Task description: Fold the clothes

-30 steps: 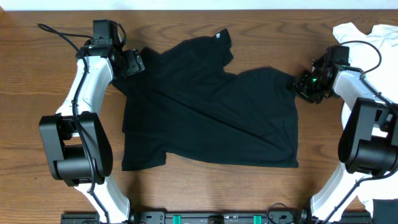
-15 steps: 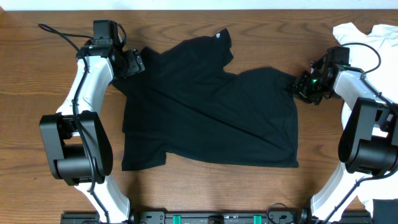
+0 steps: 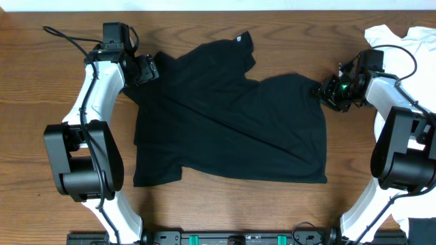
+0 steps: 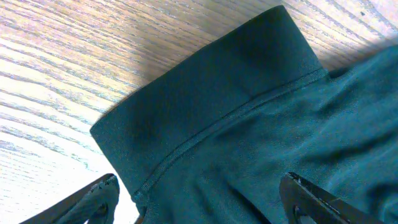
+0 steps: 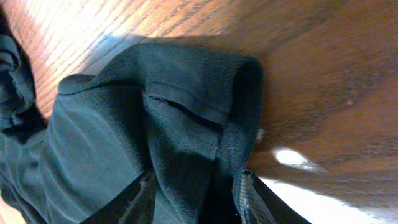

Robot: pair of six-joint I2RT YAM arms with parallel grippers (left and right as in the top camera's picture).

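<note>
Two claws sit at the far ends of one black shirt (image 3: 231, 122), and I watch them from above. The shirt lies spread out on the brown wood counter (image 3: 41, 136), mostly flat, with one long crease running across it from the upper left to the lower right. Its collar points toward the far edge.

My left claw (image 3: 148, 68) is at the shirt's left sleeve. In the left wrist view its two fingers are wide apart, one at each bottom corner. The sleeve hem lies flat on the wood below them, and they hold nothing.

My right claw (image 3: 328, 92) is at the right sleeve, on the other side. In the right wrist view its fingers (image 5: 249, 202) are part open. A fold of the sleeve lies under them, but it isn't pinched.

Past the right arm, some white clothes (image 3: 395, 37) lie bunched in the far right corner of the counter.
</note>
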